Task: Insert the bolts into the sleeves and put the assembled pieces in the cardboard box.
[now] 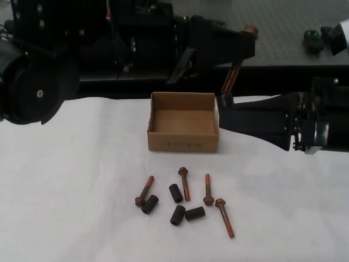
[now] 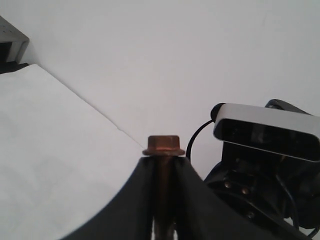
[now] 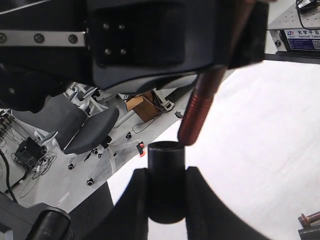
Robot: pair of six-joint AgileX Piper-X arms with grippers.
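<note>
My left gripper [image 2: 162, 163] is shut on a copper bolt [image 2: 163, 145], its hex head just past the fingertips. In the high view this bolt [image 1: 233, 75] hangs slanted above the right rear corner of the cardboard box [image 1: 182, 143], held by the left gripper [image 1: 240, 48]. My right gripper [image 3: 166, 175] is shut on a black sleeve [image 3: 165, 159] with its mouth facing the bolt. The bolt's threaded tip [image 3: 189, 131] sits at the rim of the sleeve's mouth. The right gripper [image 1: 224, 102] is high above the table.
Several loose bolts [image 1: 185, 183] and black sleeves [image 1: 194, 213] lie clustered on the white cloth [image 1: 71, 180] in front of the box. A perforated metal board [image 1: 283, 27] with small parts on it runs along the back. The cloth is bare left and right of the cluster.
</note>
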